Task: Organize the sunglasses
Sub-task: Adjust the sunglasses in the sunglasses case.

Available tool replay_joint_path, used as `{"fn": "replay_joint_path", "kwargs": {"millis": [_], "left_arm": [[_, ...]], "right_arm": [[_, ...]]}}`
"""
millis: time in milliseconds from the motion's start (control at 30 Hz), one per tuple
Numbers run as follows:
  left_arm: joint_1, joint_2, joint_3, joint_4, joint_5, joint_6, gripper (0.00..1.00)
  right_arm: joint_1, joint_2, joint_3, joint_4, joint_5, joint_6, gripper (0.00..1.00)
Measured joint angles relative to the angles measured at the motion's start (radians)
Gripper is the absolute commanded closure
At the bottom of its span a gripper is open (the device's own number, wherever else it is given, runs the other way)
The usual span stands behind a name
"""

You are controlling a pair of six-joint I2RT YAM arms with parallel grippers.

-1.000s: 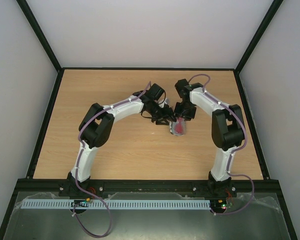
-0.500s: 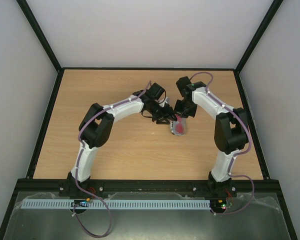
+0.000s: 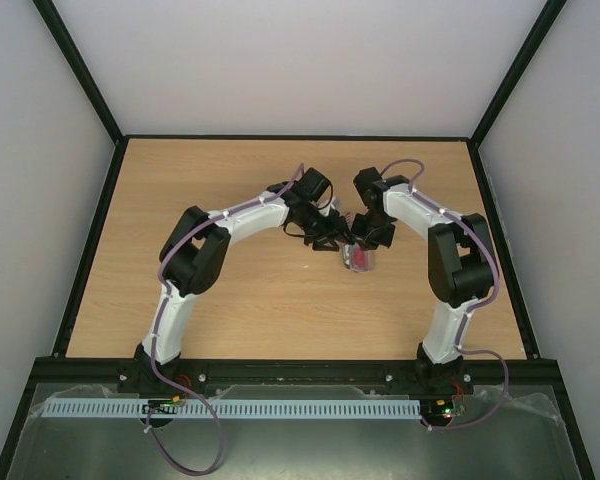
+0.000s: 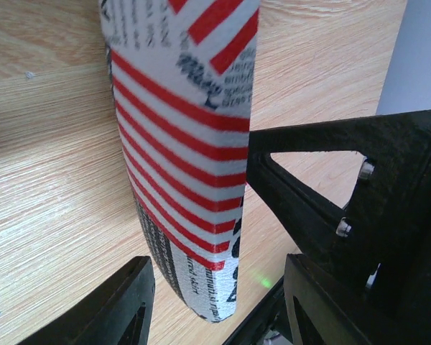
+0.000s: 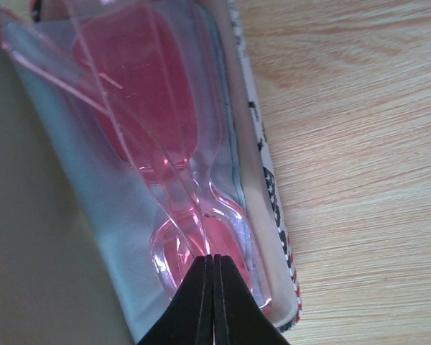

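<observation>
While the counter lies bare toward 9 and 12 o'clock in the overhead view, the left arm and right arm crowd its middle. I judge any carry should head out those ways, short of the black rails at the rim. Between the arms sits the flag-patterned case, open. My left end effector is spread, straddling the case's end. Inside, on a pale blue cloth, lie the sunglasses: translucent pink and thin, likely light, slick and easily bent. I would take them at the bridge or a lens rim, not a temple. My right end effector is pressed together, its tip at the frame's 6 o'clock end. Whether it nips a temple I cannot tell.
</observation>
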Motion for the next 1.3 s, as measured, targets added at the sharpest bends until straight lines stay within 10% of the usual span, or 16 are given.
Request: {"fn": "replay_joint_path", "kwargs": {"millis": [400, 667, 1300], "left_arm": [[0.0, 0.002, 0.0, 0.0, 0.0, 0.001, 0.48], [0.0, 0.004, 0.019, -0.012, 0.0, 0.003, 0.48], [0.008, 0.011, 0.043, -0.027, 0.0, 0.014, 0.49]], "right_arm": [[-0.004, -0.009, 0.01, -0.004, 0.0, 0.0, 0.97], [-0.084, -0.098, 0.029, -0.01, -0.027, -0.005, 0.7], [-0.042, -0.025, 0.038, 0.04, -0.086, -0.109, 0.75]]}}
